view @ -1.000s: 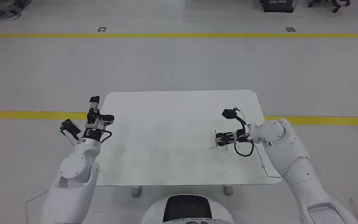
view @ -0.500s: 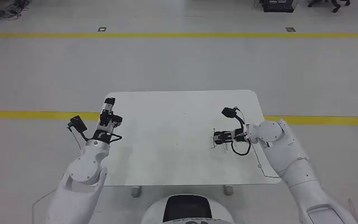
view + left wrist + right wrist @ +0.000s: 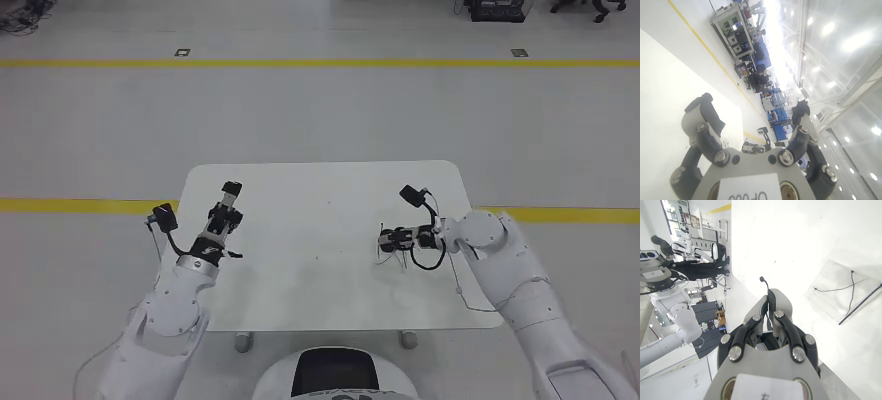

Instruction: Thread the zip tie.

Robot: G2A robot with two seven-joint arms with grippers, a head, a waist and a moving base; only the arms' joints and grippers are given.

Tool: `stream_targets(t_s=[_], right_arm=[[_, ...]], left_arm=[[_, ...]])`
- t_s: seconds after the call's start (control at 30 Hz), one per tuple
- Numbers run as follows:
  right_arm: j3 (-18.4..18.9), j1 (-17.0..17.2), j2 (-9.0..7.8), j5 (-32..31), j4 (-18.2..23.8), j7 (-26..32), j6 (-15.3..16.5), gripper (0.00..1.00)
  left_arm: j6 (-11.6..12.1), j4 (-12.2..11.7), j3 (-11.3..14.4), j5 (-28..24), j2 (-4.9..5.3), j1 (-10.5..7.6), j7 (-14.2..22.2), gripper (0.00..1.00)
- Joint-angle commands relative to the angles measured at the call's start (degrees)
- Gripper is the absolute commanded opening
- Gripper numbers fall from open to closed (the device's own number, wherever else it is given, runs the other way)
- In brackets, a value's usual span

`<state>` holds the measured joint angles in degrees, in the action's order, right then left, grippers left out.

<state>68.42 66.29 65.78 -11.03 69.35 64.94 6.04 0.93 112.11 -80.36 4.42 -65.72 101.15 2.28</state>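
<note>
A thin black zip tie (image 3: 766, 285) is pinched between the fingers of my right gripper (image 3: 768, 292), its small square head poking out past the fingertips. That gripper (image 3: 384, 240) hovers over the right half of the white table (image 3: 320, 200), pointing toward the middle. My left gripper (image 3: 233, 188) hangs above the table's left part, angled up and inward. In the left wrist view this gripper (image 3: 751, 109) is open with nothing between its fingers, and the right gripper (image 3: 751, 147) shows farther off.
A clear plastic bag (image 3: 831, 306) lies flat on the table beside my right gripper, holding two more black zip ties (image 3: 852, 289) crossed over each other. The left arm (image 3: 683, 321) reaches in from the table's near left corner.
My left arm has swung from the table's left edge inward over the table toward the middle. The right gripper has edged slightly inward, still holding the zip tie.
</note>
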Motion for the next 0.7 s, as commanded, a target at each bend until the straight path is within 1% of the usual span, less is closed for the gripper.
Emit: stream_targets(t_s=[0.0, 0.03, 0.07, 0.13, 0.17, 0.2, 0.27, 0.3, 0.6, 0.67], right_arm=[[0.2, 0.0, 0.04, 1.3, -0.3, -0.9, -2.0, 0.00], [0.1, -0.2, 0.07, 1.9, -0.4, -1.1, -2.8, 0.00], [0.2, -0.3, 0.11, 2.8, -0.8, -1.1, -3.6, 0.00], [0.2, -0.7, 0.15, 4.0, -1.4, -1.3, -4.9, 0.00], [0.3, -0.9, 0.18, 4.7, -1.9, -1.5, -5.8, 0.00], [0.3, -1.1, 0.20, 5.3, -2.3, -1.6, -6.7, 0.00], [0.5, -1.5, 0.28, 7.2, -3.4, -1.5, -8.4, 0.00], [0.6, -1.6, 0.28, 7.6, -3.7, -1.7, -8.7, 0.00], [0.6, -1.6, 0.28, 7.6, -3.7, -1.7, -8.7, 0.00], [0.2, -1.0, 0.35, 7.5, -3.0, -3.0, -8.5, 0.00]], left_arm=[[0.0, 0.1, 2.9, 7.3, 0.02, -0.52, 1.7, 1.00], [-0.1, 0.0, 4.0, 10.1, 0.04, -1.12, 2.5, 1.00], [-0.5, -0.3, 5.8, 14.1, 0.02, -1.77, 3.0, 1.00], [-1.0, -0.5, 8.7, 19.2, -0.06, -2.81, 4.0, 1.00], [-1.8, -0.9, 10.5, 20.9, -0.22, -3.31, 4.2, 1.00], [-2.3, -1.3, 11.8, 22.4, -0.31, -3.83, 4.8, 1.00], [-3.5, -2.2, 13.8, 23.8, -0.56, -4.67, 4.8, 1.00], [-3.5, -2.7, 14.7, 24.7, -0.67, -5.22, 4.7, 1.00], [-3.4, -2.8, 14.9, 25.0, -0.68, -5.33, 4.6, 1.00], [-3.5, -2.9, 14.9, 25.2, -0.68, -5.38, 4.7, 1.00]])
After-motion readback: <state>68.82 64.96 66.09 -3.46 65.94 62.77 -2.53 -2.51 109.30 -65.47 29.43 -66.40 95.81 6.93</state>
